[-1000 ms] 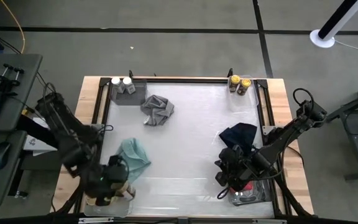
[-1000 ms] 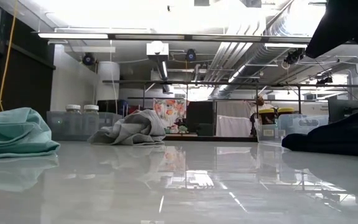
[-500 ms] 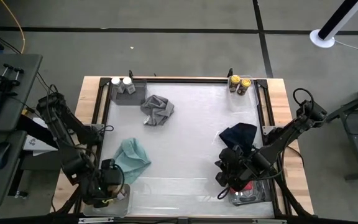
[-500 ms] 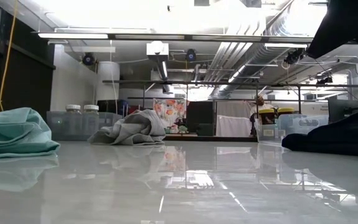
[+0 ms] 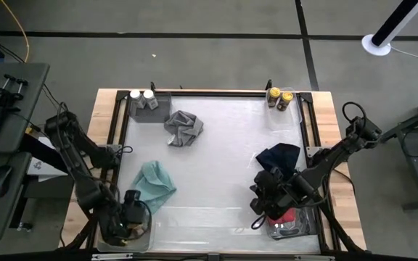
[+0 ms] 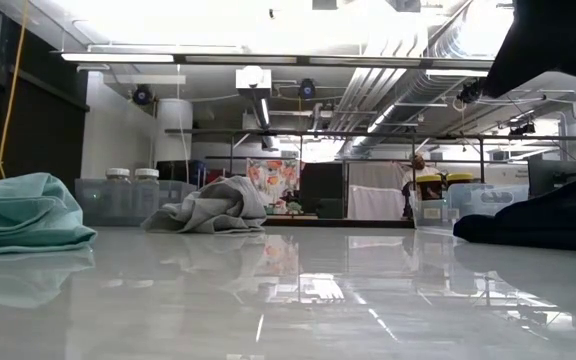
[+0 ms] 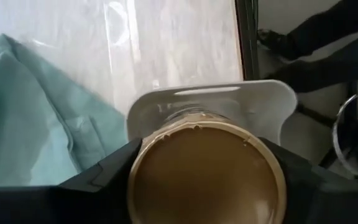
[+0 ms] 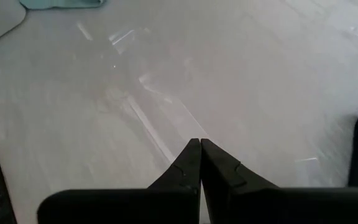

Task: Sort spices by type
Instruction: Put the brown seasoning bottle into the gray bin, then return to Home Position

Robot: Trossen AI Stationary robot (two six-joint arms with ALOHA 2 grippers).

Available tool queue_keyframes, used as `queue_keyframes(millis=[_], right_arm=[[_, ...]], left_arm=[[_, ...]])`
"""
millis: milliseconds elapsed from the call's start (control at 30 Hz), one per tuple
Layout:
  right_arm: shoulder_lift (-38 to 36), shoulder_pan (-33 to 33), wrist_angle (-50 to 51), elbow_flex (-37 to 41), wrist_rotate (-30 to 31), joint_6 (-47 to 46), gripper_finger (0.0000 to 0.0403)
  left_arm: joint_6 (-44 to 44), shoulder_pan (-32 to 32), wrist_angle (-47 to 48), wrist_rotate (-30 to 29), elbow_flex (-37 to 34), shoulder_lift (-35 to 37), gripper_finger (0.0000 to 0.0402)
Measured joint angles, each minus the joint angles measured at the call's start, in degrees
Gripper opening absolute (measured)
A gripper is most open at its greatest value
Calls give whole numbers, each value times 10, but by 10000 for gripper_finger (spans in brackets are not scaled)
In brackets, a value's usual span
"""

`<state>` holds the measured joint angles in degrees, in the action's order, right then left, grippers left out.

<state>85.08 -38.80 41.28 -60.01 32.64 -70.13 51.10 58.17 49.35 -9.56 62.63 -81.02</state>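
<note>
My left gripper (image 5: 128, 217) is over the clear tray (image 5: 142, 233) at the table's near left corner and is part open around a round jar with a tan lid (image 7: 207, 177). The tray's rim (image 7: 229, 93) shows beyond the jar. My right gripper (image 5: 260, 210) hangs shut and empty above the bare table, beside a red tin (image 5: 287, 216) that lies in the near right tray. Two white-lidded jars (image 5: 141, 96) stand in the far left tray. Two yellow-lidded jars (image 5: 279, 95) stand at the far right corner. My left gripper is opening around the tan-lidded jar just under its lid rim (image 7: 135, 168), with one finger on each side. The fingers come from above, pointing down. The jar is upright. The lid hides its base, so I cannot tell whether it rests in the tray.
A teal cloth (image 5: 155, 184) lies close to the left gripper, a grey cloth (image 5: 183, 127) toward the far left, and a navy cloth (image 5: 278, 158) just beyond the right gripper. A dark frame (image 5: 307, 145) borders the white table top. The middle of the table is bare.
My left gripper has moved down over the clear tray at the table's near left corner. The right gripper has barely shifted.
</note>
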Motion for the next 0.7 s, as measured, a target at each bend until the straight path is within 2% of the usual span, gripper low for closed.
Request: queue_keyframes(millis=[133, 200, 367, 500, 600, 700], right_arm=[[0, 3, 0, 0, -5, 8, 0], [0, 3, 0, 0, -11, 12, 0], [0, 3, 0, 0, -14, 17, 0], [0, 3, 1, 0, -14, 28, 0], [0, 3, 1, 0, -14, 40, 0], [-5, 3, 1, 0, -16, 46, 0]], left_arm=[[-18, -1, -4, -2, 0, -37, 313], [-18, -1, -5, 4, 0, -54, 333], [5, -18, -14, 59, 1, -70, 340], [12, -39, -10, 89, 12, -42, 342], [12, -56, -4, 77, 24, -1, 343], [12, -77, 27, 24, 45, 48, 343]])
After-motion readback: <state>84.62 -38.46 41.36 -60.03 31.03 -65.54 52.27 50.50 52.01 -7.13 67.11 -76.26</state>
